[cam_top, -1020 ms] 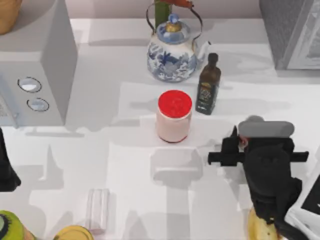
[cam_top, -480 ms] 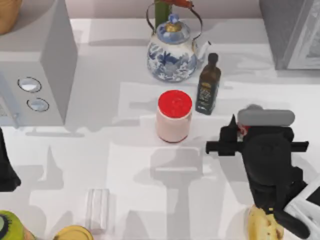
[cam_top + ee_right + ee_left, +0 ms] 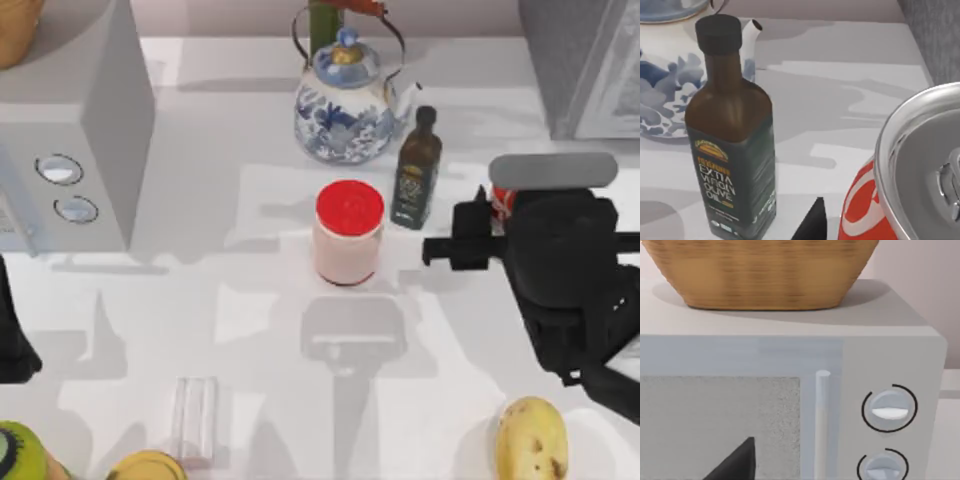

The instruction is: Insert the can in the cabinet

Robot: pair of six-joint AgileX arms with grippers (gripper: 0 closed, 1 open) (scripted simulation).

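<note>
The right gripper (image 3: 500,215) has its jaws clenched on the can (image 3: 905,195), lifted above the right side of the tabletop (image 3: 250,330), near the olive oil bottle (image 3: 732,130). The can looks light, thin-walled and smooth, so I judge a grip on the middle of its round body is safest. The cabinet (image 3: 580,60), speckled grey, stands behind. The left gripper is parked before the microwave (image 3: 840,390); its jaws I cannot tell.

The can (image 3: 503,197) seems mostly hidden beneath the right gripper (image 3: 497,222).
</note>
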